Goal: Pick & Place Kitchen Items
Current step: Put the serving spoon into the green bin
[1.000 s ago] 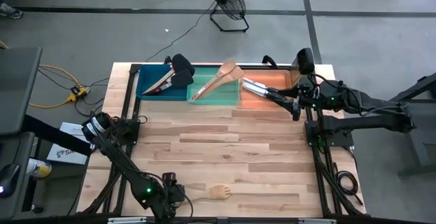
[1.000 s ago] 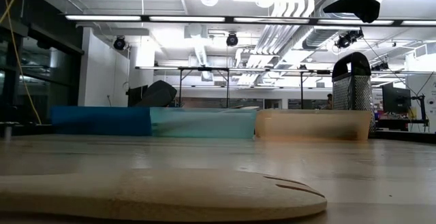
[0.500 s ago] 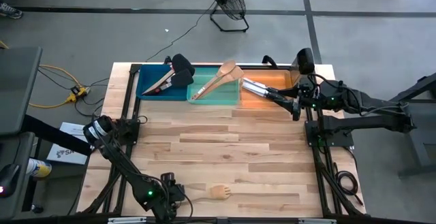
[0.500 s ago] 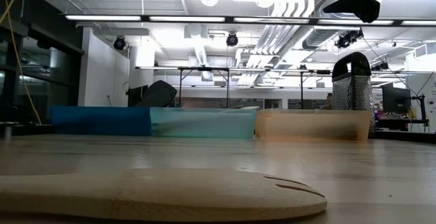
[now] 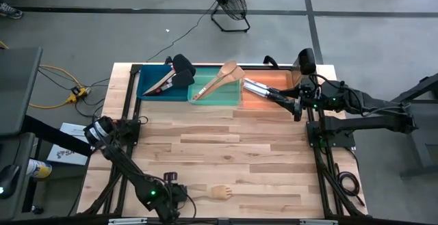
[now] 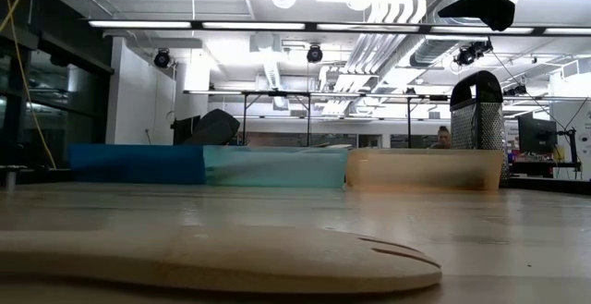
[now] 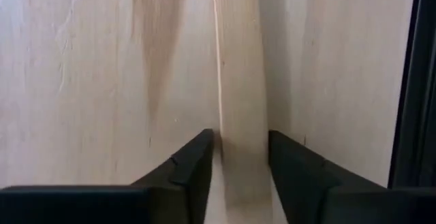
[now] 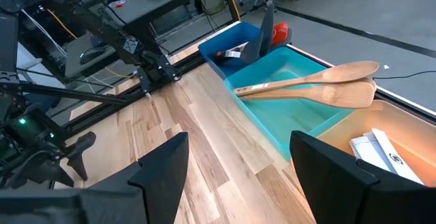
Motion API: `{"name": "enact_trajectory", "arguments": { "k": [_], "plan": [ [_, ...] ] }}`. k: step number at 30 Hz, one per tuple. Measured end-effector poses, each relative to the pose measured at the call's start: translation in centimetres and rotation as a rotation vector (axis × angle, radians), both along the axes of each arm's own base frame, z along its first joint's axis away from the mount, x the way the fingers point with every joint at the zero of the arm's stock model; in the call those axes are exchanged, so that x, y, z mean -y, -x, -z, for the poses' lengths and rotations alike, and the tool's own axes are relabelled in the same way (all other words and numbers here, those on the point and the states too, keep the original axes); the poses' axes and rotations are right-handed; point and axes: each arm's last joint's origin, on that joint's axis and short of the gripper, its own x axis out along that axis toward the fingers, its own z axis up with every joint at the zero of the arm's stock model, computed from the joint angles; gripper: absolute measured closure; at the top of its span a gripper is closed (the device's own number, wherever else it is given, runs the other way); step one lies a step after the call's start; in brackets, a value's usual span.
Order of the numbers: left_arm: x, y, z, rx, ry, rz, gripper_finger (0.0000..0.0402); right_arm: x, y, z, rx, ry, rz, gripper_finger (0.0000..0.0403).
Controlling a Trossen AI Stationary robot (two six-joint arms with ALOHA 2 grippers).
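Observation:
A pale wooden fork (image 5: 219, 192) lies near the table's near edge, its slotted head toward the right; it fills the foreground of the low view (image 6: 231, 262). My left gripper (image 5: 179, 192) is at the fork's handle end, closing on it (image 7: 242, 139). My right gripper (image 5: 298, 110) hangs open and empty over the near right corner of the orange bin (image 5: 268, 94); its fingers stand wide apart in the right wrist view (image 8: 235, 176). Wooden spoons (image 8: 320, 84) lie in the green bin (image 5: 215, 89). My left gripper is closing its two fingers around the fork's handle (image 7: 240, 149), one on each long edge. The fingers point down at the table, astride the handle. The handle end rests on the table, and so does the head (image 6: 388, 262).
Blue bin (image 5: 154, 81) with black turners and a red-headed spatula, green bin and orange bin with steel knives (image 5: 256, 88) stand in a row at the far edge. A box grater (image 6: 476, 124) stands at the far right. Bare wood lies between bins and fork.
My left gripper has edged toward the fork's head. In the low view the fork has stayed down on the table.

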Motion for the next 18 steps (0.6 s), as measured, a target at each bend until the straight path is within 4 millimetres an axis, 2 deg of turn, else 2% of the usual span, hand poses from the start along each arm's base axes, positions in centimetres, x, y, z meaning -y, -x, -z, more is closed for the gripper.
{"name": "enact_trajectory", "arguments": {
  "k": [5,18],
  "plan": [
    [-0.14,-0.17,0.03,-0.010,0.007,0.006,0.0322,0.00,0.00,0.00,0.000,0.000,0.000,0.0154],
    [-0.31,-0.53,-0.32,0.009,0.029,0.002,0.0323,0.00,0.00,0.00,0.000,0.000,0.000,0.0154]
  ]
}}
